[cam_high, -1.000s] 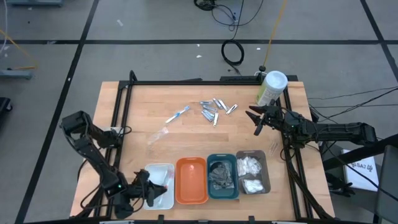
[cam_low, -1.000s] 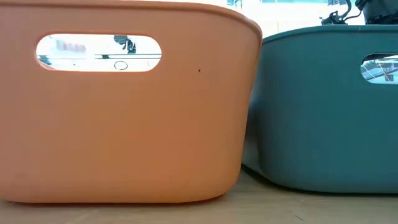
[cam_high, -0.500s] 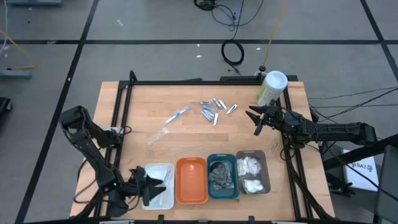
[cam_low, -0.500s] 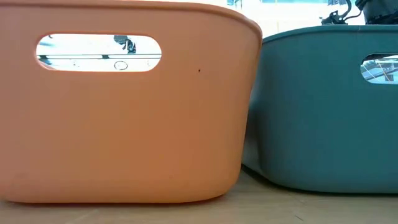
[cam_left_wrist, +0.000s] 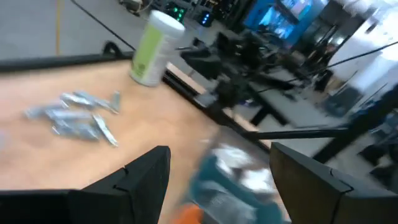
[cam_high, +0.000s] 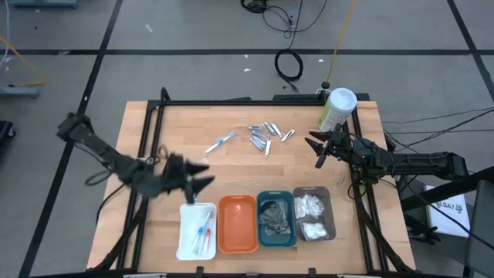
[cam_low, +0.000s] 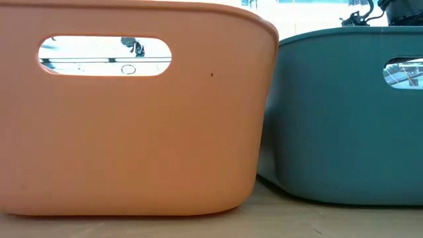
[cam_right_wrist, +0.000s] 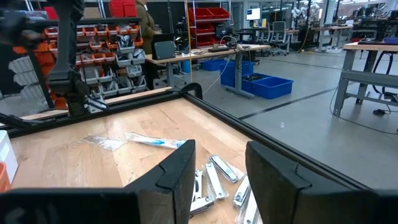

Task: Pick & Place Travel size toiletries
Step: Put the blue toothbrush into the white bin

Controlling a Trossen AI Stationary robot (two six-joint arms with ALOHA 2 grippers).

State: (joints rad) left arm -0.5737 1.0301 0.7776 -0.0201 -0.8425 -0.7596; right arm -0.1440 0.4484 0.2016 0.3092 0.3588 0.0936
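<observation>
The left pincer [cam_high: 202, 176] hung released over the counter [cam_high: 231, 166], just above the far end of the white tray [cam_high: 196, 230], its two fingers [cam_left_wrist: 149, 171] spread with nothing between them. In that tray lay slim sticks [cam_high: 204, 232] with red and blue. The orange tray [cam_high: 237, 224] beside it looked bare inside, the teal tray [cam_high: 275, 218] held dark bundles [cam_high: 272, 217], and the grey tray [cam_high: 312, 214] held white pads [cam_high: 312, 216]. All four stood in a row along the near edge.

Out on the bare wood, one wrapped stick [cam_high: 220, 142] lay near the middle, a clear wrapper [cam_high: 194, 167] lay just beside the left pincer, and a heap of silvery pieces [cam_high: 267, 134] lay farther back.

The right pincer [cam_high: 316, 151] waited by the far right edge, near the green canister [cam_high: 336, 110], holding nothing, its fingers [cam_right_wrist: 171, 177] partly apart.
</observation>
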